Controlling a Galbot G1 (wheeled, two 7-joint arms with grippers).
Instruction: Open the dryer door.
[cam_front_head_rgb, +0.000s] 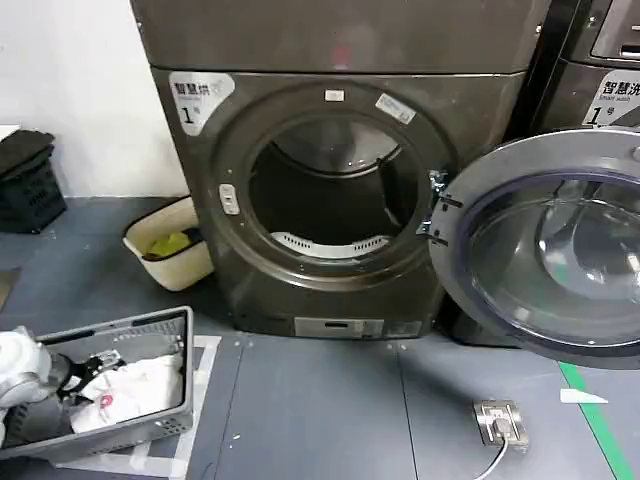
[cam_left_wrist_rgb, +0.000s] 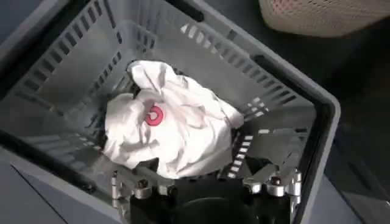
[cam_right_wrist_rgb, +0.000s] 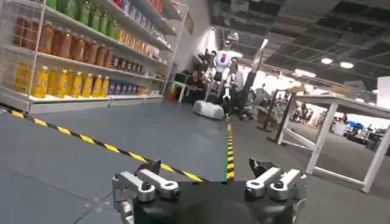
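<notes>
Place: a large indoor robot test hall with mock shop and laundry corners.
Laundry corner: dryer (cam_front_head_rgb: 330, 180) beside a twin machine (cam_front_head_rgb: 590, 70), grey laundry basket (cam_front_head_rgb: 150, 330) on the floor.
Shop corner: shelves of bottled drinks (cam_right_wrist_rgb: 73, 55).
Hall signs: yellow-black floor tape (cam_right_wrist_rgb: 109, 148), a white robot (cam_right_wrist_rgb: 222, 67), open ceiling with lights (cam_right_wrist_rgb: 304, 30).

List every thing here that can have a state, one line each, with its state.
dryer door: swung fully open to the right.
dryer: drum mouth exposed, no laundry visible inside.
grey basket: holds a crumpled white garment.
left gripper: fingers open, above the garment.
right gripper: fingers open, holding nothing.
</notes>
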